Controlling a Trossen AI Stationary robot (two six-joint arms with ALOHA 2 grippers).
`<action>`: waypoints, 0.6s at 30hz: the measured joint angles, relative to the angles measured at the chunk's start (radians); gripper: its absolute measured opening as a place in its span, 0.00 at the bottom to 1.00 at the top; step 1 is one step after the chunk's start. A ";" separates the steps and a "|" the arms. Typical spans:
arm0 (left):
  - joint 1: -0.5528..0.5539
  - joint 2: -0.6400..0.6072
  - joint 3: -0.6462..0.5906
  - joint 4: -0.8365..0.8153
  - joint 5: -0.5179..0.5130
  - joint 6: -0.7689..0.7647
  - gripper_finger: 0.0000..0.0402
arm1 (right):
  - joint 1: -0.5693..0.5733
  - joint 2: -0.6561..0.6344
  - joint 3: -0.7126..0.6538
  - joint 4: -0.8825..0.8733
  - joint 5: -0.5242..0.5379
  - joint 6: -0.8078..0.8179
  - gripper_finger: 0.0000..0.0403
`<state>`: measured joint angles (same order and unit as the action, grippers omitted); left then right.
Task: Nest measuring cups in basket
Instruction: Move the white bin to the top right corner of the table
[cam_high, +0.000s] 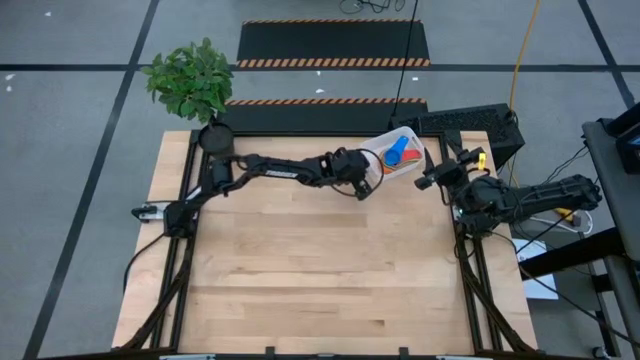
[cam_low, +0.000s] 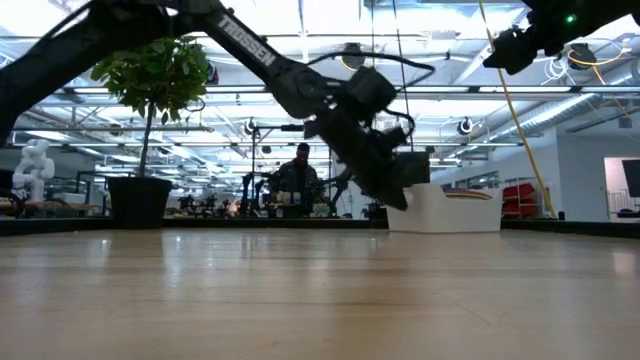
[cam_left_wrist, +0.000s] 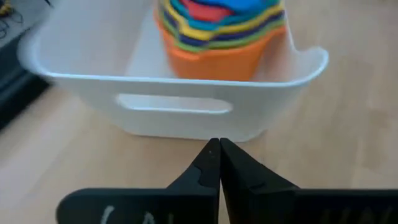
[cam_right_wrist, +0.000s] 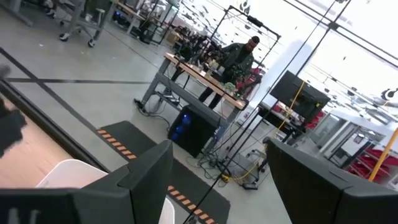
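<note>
The nesting looks done: your measuring cups (cam_left_wrist: 217, 34) sit stacked one inside another within the white basket (cam_left_wrist: 180, 102), orange outermost, then yellow, blues and red showing at the top. Your left claw (cam_left_wrist: 219, 155) is clenched on nothing, its tips just beside the basket's near wall, below the handle slot. Your right claw (cam_right_wrist: 214, 171) hangs released and empty beside the basket's far side, lifted off the table (cam_high: 320, 270). What's left, I judge, is to nudge the basket straighter with the left arm.
</note>
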<state>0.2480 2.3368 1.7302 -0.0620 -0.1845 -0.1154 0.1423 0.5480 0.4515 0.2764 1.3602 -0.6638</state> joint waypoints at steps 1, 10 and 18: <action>-0.005 0.020 0.021 -0.011 0.001 0.000 0.01 | 0.002 0.000 0.000 0.002 0.000 -0.007 0.63; -0.013 0.153 0.207 -0.032 -0.035 0.019 0.01 | 0.011 0.000 0.000 0.012 0.001 -0.022 0.63; 0.033 0.251 0.324 -0.037 -0.043 -0.026 0.01 | 0.011 0.000 0.000 0.011 0.004 -0.032 0.63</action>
<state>0.2811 2.5877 2.0542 -0.0990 -0.2273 -0.1417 0.1528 0.5479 0.4515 0.2878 1.3643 -0.6961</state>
